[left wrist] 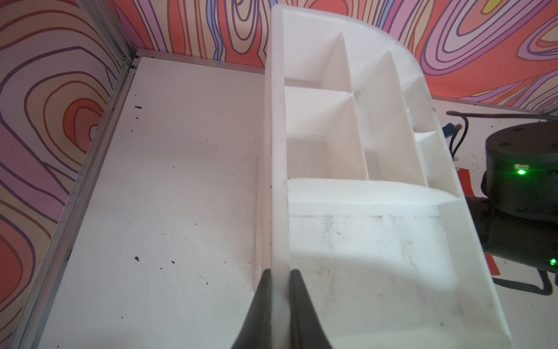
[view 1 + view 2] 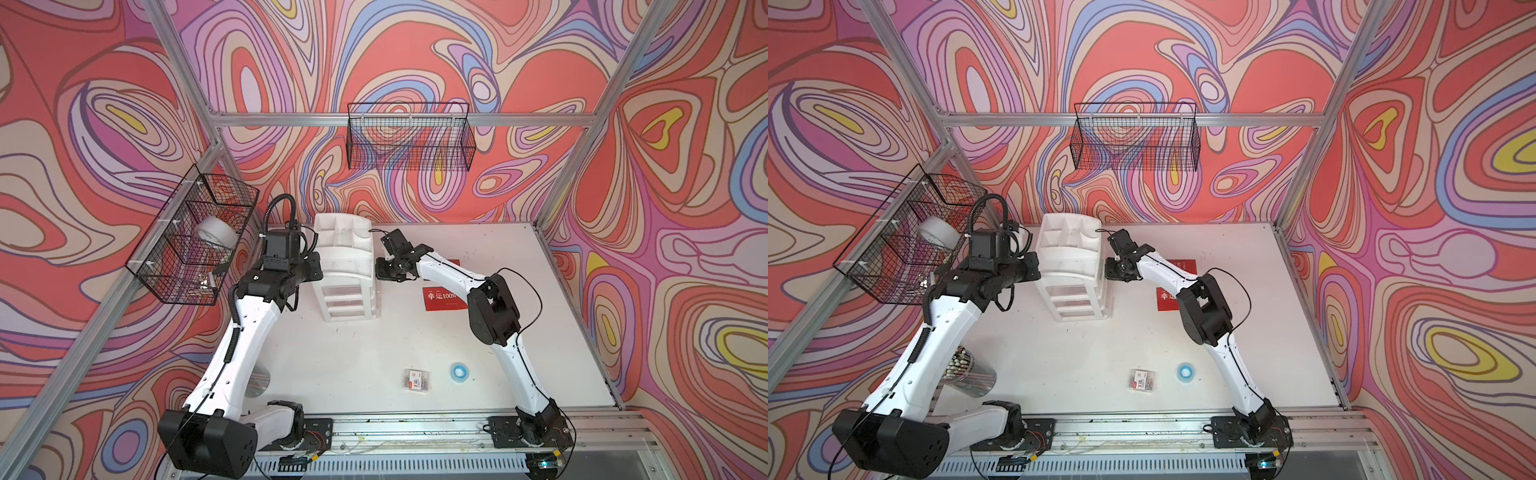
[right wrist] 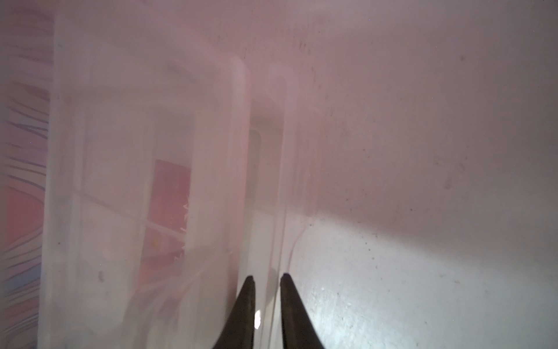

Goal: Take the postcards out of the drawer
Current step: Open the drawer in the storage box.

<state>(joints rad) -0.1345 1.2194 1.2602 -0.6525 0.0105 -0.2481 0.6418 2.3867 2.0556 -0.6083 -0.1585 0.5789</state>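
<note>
Spreading beneath swirly red walls (image 2: 415,50), white tabletop (image 2: 353,353), left end effector (image 1: 279,273) clamped on the drawer unit (image 2: 349,266) rim, right end effector (image 3: 267,278) grip unclear, postcards (image 2: 442,297) lay beside the unit, another card (image 3: 170,193) inside a drawer (image 3: 120,121)

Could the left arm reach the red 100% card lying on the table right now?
Probably not. The left claw is clamped on the rim of the white organiser, and both the organiser and the right arm stand between it and the red card.

drawer unit (image 2: 347,270): back-left of table (image 2: 357,357) | postcards (image 2: 442,298): right of it | packet (image 2: 417,380), small roll (image 2: 459,370): front
</note>
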